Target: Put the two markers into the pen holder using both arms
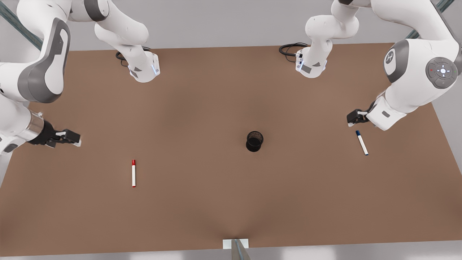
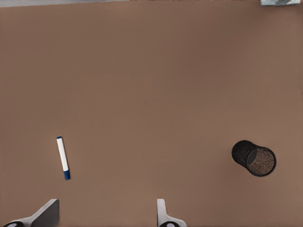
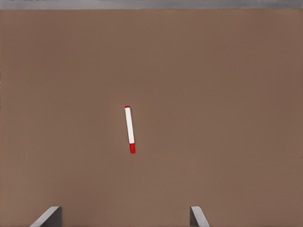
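While both markers lie flat on the brown counter (image 1: 223,202), the left gripper (image 1: 355,117) hovers open-fingered beside the blue-capped white marker (image 1: 362,142), the right gripper (image 1: 68,138) spread at ten o'clock of the red-capped white marker (image 1: 134,173). Between them stands the black mesh cup (image 1: 254,141), reachable by either arm.

You had a brown table (image 1: 216,202) under grey surroundings, with black cables (image 1: 288,48) coiled at its far edge.

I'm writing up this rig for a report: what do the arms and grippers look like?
Both arms are glossy white with grey joint covers; one joint cover bears a ring of small lights. The right gripper and left gripper are black with pale tips. Black cables coil at the bases.
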